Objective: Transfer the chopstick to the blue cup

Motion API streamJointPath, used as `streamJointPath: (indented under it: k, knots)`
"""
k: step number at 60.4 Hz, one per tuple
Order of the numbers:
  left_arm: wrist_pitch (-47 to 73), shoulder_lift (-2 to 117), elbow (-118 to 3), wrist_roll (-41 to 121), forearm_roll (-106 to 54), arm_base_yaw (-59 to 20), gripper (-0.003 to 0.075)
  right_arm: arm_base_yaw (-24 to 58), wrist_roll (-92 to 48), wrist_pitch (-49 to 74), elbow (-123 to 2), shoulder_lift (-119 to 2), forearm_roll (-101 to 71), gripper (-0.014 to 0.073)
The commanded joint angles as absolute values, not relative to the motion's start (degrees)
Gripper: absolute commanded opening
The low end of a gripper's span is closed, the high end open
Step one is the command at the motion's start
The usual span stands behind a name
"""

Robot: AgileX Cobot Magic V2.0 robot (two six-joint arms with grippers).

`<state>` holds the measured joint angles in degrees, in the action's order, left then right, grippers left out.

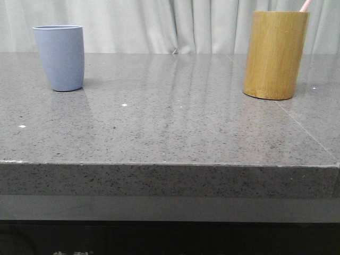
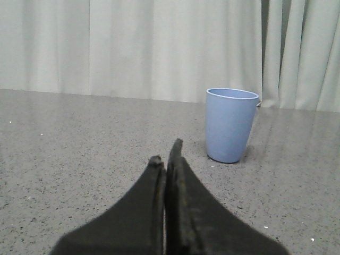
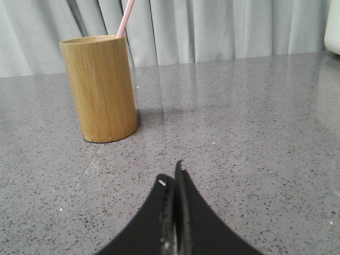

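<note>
Front view has the blue cup [image 1: 59, 57] upper left and the bamboo holder [image 1: 275, 54] upper right on the grey table [image 1: 170, 133], with the pink chopstick [image 1: 305, 6] poking out of the holder. Wrist cams add the left gripper [image 2: 166, 155] and right gripper [image 3: 171, 175], jaws pressed together and holding nothing.

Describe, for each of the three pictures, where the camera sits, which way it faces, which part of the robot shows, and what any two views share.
Front view: low before the table, facing forward; blue cup left, bamboo holder right with the chopstick.
Left wrist view: on the left arm, low over the table, facing the blue cup; left gripper, jaws together.
Right wrist view: on the right arm, facing the bamboo holder and chopstick; right gripper, jaws together.
Shared: front and left wrist show the cup; front and right wrist the holder.
</note>
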<state>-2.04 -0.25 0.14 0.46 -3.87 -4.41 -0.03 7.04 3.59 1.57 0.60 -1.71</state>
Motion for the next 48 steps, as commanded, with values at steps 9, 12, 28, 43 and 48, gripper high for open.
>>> streamJointPath:
  k: [9,12,28,43,48]
  knots:
    - [-5.28,-1.50,-5.35,0.35,-4.24,-4.76,-0.0019,-0.25,6.83,2.94,-3.46,1.80,-1.47,-0.0068]
    - [-3.42,-1.26,-8.02,0.35,-4.24,-4.76,-0.0019,-0.25,6.83,4.93,-5.85,1.80,-1.47,-0.0068]
    - [7.82,5.65,-24.82,0.35,-4.24,-4.76,-0.0019,-0.25,6.83,15.93,-22.71,-3.50,0.44,-0.0068]
    - [19.86,17.28,-38.09,0.35,-4.24,-4.76,-0.0019,-0.25,6.83,25.23,-37.00,-15.66,1.96,-0.0068]
    - [22.33,20.66,-39.97,0.35,-4.24,-4.76,-0.0019,-0.25,6.83,28.76,-40.71,-20.24,1.96,-0.0068]
